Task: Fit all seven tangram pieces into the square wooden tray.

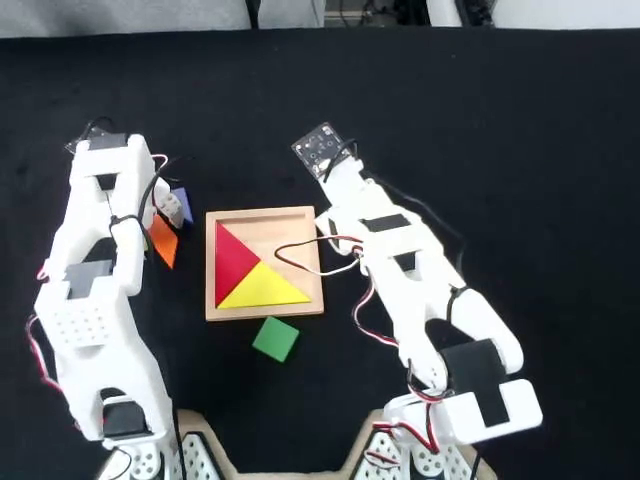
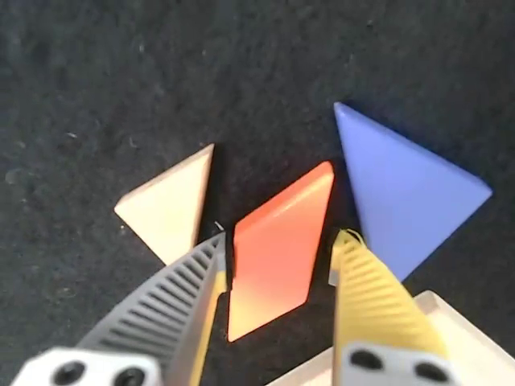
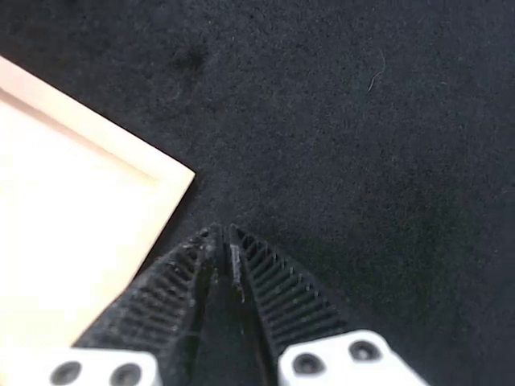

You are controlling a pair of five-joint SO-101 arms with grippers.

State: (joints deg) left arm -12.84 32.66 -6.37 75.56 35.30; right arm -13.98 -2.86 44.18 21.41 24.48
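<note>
1. Two pieces, the red triangle (image 1: 235, 262) and yellow triangle (image 1: 262, 288), sit in the tray (image 1: 264, 213). The orange parallelogram (image 2: 278, 249) lies just beside it, between your released left fingers (image 2: 366, 281).
2. Close squarely on its long edges.
3. Mind the blue triangle (image 2: 398, 197) and cream triangle (image 2: 169, 209) crowding it. Your right fingers (image 3: 265, 281), clenched empty, hover at the tray's corner.

High camera looks down over the table (image 1: 480, 120); wrist cameras sit close (each glimpses the tray (image 3: 96, 130)).

arms (image 1: 100, 300) white, black patches; cables (image 1: 362, 315) red, black | left pincer (image 2: 282, 240) yellow | right pincer (image 3: 223, 235) black
</note>
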